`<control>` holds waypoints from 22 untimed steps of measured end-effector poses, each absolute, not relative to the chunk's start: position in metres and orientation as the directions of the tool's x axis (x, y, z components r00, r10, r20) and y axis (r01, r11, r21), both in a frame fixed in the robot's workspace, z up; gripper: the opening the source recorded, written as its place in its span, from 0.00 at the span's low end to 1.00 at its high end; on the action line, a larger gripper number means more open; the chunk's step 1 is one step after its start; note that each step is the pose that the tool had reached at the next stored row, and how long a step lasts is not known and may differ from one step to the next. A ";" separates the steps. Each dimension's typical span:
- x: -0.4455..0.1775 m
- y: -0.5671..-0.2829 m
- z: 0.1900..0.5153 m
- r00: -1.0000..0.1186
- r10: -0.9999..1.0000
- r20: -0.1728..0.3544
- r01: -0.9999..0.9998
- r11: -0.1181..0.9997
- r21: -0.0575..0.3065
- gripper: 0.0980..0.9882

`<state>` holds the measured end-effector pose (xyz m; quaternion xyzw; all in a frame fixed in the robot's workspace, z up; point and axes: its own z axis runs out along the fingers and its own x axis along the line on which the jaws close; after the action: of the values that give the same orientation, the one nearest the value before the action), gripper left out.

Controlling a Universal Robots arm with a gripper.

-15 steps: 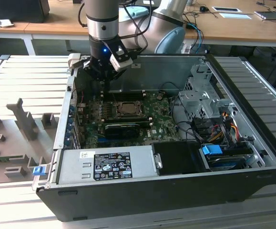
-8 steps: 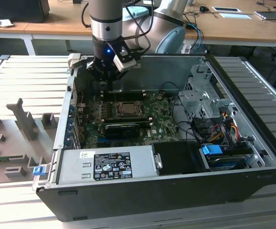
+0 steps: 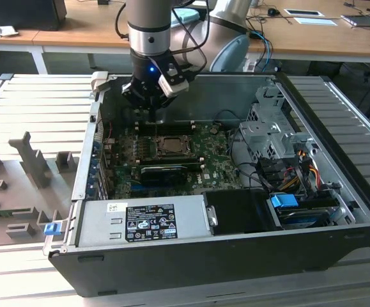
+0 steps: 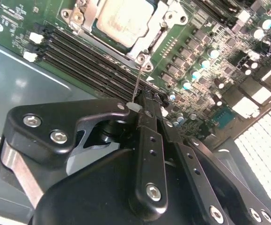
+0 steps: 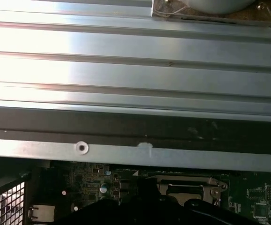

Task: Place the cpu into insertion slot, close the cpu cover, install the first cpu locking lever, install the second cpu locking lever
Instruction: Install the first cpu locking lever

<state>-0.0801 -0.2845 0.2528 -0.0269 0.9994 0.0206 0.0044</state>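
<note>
1. Exterior view. The arm [image 3: 149,25] comes down from the upper centre of the frame into an open computer case [image 3: 236,256]. The cpu [image 3: 171,145] is a small pale square seated in the insertion slot [image 3: 158,147], mid-frame on the green motherboard [image 3: 213,163]. The gripper [image 3: 160,114] hangs just above the board's rear edge. It is higher in the frame than the cpu and a little toward the exterior view's left, near it but not over it.

2. Second wrist view.
   - The cpu [image 4: 123,18] shows a flat silver-grey top, washed out by glare.
   - The cpu cover [image 4: 165,21], a bright metal frame, lies shut around it.
   - A thin wire locking lever [image 4: 139,79] runs from the socket's corner, across the black memory slots [image 4: 88,61], toward the gripper [image 4: 147,101].
   - The black fingers [image 4: 147,140] are drawn together at their tips. The lever's pale free end sits right against them, but it is not pinched between them.
   - The cpu lies apart from the fingertips, beyond the memory slots.

3. First wrist view. A ribbed metal table [image 5: 126,70] and the case's grey wall edge [image 5: 126,154] are seen. Past that edge is the green board with the metal socket frame. Dark gripper parts stand close in front of the frame. The chip's surface cannot be made out here.
</note>
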 end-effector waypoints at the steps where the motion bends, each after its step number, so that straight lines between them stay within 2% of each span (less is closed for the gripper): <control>1: -0.079 -0.284 0.253 -0.999 -0.054 -0.010 -0.054 0.998 0.041 0.01; 11: -0.045 -0.285 0.250 -0.999 -0.054 -0.008 -0.054 0.997 0.047 0.01; 13: -0.043 -0.284 0.250 -0.999 -0.053 -0.010 -0.054 0.996 0.074 0.01; 14: -0.043 -0.284 0.250 -0.999 -0.053 -0.011 -0.054 0.994 0.099 0.01; 16: -0.043 -0.285 0.249 -0.999 -0.053 -0.012 -0.054 0.991 0.121 0.01; 22: -0.041 -0.291 0.231 -0.999 -0.053 -0.013 -0.054 0.991 0.126 0.01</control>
<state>-0.0412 -0.2908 0.2315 -0.0267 0.9976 0.0632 0.0047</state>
